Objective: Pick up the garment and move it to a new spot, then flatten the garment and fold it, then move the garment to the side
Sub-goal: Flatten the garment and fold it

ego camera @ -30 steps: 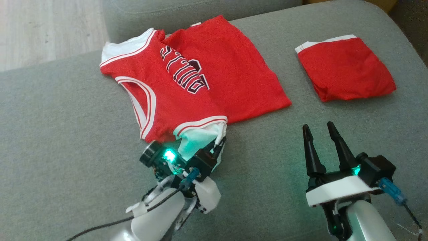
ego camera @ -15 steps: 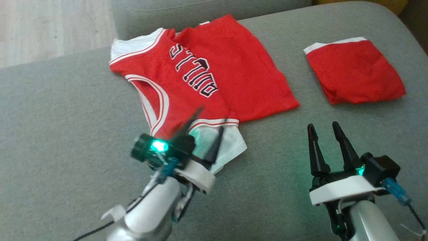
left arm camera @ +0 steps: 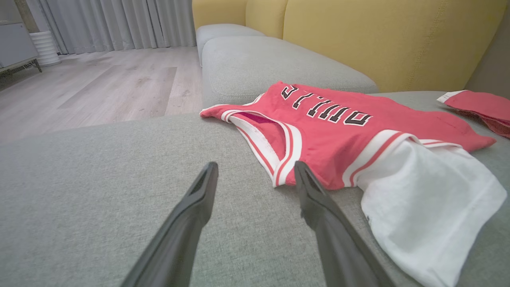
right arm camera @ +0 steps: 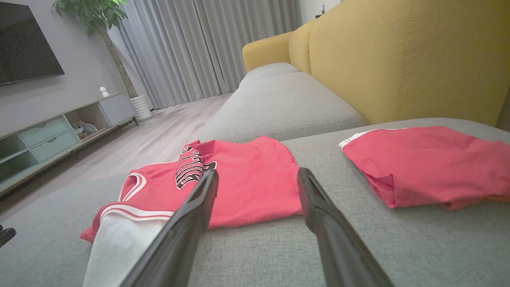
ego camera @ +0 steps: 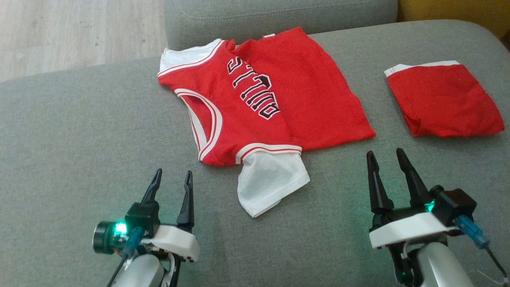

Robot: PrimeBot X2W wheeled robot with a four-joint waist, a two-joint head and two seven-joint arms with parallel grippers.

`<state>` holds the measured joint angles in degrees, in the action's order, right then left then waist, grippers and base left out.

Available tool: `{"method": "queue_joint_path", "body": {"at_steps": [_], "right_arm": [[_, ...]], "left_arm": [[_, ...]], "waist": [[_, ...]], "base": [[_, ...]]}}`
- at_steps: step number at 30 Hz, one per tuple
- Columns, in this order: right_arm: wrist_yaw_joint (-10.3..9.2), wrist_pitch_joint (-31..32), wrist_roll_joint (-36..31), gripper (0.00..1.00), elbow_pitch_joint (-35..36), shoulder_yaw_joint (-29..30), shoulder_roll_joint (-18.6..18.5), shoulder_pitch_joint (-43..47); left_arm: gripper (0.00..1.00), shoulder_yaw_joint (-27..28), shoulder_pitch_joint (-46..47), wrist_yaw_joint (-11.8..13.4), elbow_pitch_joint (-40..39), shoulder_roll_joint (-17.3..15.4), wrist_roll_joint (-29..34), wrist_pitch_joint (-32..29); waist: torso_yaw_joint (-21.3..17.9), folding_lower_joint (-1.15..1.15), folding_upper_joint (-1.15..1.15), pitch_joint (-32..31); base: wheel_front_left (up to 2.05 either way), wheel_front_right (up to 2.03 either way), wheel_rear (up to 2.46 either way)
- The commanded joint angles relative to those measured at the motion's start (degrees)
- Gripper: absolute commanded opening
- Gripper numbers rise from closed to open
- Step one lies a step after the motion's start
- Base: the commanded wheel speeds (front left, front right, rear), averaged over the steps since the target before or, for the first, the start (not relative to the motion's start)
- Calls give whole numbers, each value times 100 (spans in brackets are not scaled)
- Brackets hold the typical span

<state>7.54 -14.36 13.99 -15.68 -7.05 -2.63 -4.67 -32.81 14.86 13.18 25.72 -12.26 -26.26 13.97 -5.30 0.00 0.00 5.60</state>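
Garment (ego camera: 239, 115) plus one folded red piece (ego camera: 442, 99) lie apart; left gripper (ego camera: 174, 172) and right gripper (ego camera: 384, 152) both spread empty.

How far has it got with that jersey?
Done: the jersey lies on the sofa, roughly flat, not yet folded. In hand: nothing; the left gripper and right gripper are open, off the cloth. Left: a white flap sticks out, so folding, then moving it aside.
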Motion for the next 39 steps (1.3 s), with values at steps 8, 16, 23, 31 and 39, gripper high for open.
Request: {"method": "queue_joint_path", "body": {"at_steps": [8,16,23,31,39], "right_arm": [[-5,-63,-78,100,222,-203,-25,-148],[-5,-63,-49,100,270,-169,-25,-233],[-5,-63,-2,100,311,-165,-25,-319],[-5,-63,16,100,335,-154,-25,-340],[-5,-63,40,100,329,-173,-25,-368]], "left_arm": [[100,87,379,-286,-105,-62,-118,-242],[100,-233,931,-796,351,-92,-249,-1233],[100,-112,1204,-730,685,-66,-357,-1319],[100,1,1470,-766,936,-27,-455,-1142],[100,-20,1699,-916,1084,73,-493,-915]], "waist": [[-150,0,0,161],[-352,0,0,458],[-504,0,0,626],[-572,0,0,742],[-633,0,0,808]], "base": [[0,0,0],[0,0,0],[0,0,0],[0,0,0],[0,0,0]]}}
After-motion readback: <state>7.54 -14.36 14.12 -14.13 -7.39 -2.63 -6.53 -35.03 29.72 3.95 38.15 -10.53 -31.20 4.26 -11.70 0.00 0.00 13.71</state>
